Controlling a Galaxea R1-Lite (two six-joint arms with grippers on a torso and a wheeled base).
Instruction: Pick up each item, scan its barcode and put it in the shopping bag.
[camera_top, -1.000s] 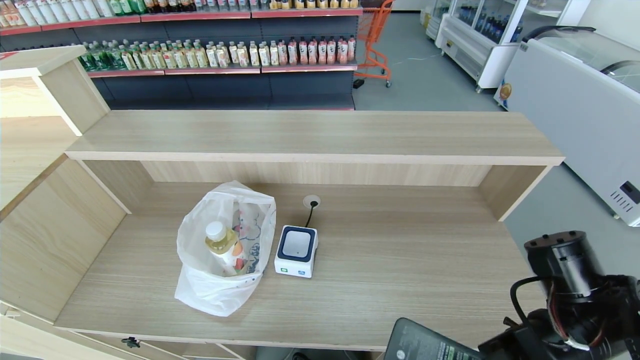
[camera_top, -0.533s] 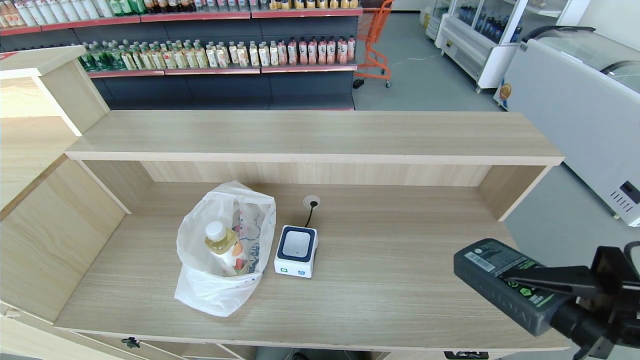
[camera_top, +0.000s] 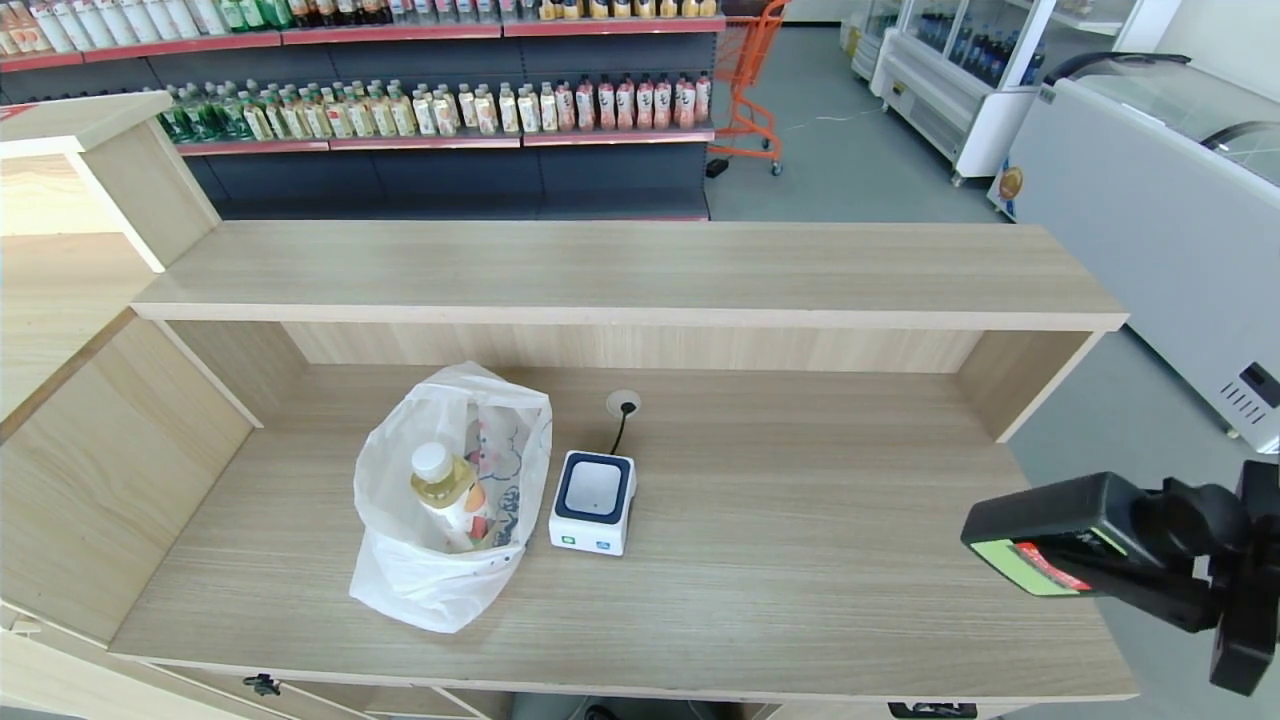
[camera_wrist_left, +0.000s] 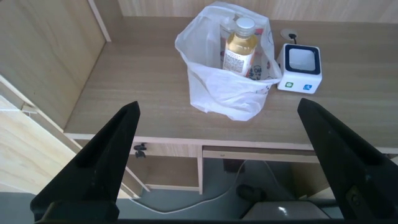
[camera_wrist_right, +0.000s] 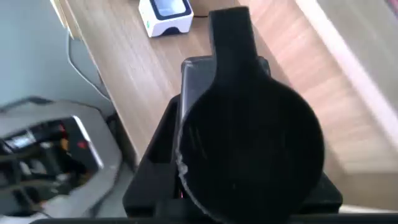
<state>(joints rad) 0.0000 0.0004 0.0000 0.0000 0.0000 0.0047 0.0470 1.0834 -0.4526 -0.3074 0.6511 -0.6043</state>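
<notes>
Your right gripper (camera_top: 1115, 548) pinches the rigid, likely light dark-grey rectangular box (camera_top: 1040, 518) across its flat faces, while your left gripper (camera_wrist_left: 217, 107) has its fingers (camera_wrist_left: 106, 155) spread.

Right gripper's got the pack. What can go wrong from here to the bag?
1. I can't tell which way the barcode faces on the pack in the right gripper; unless turned, it may miss the scanner window.
2. The bag sags at the mouth and a bottle already stands in it; the pack could snag the rim or knock the bottle.
3. The scanner sits right beside the bag, so a low pass could bump it.
</notes>
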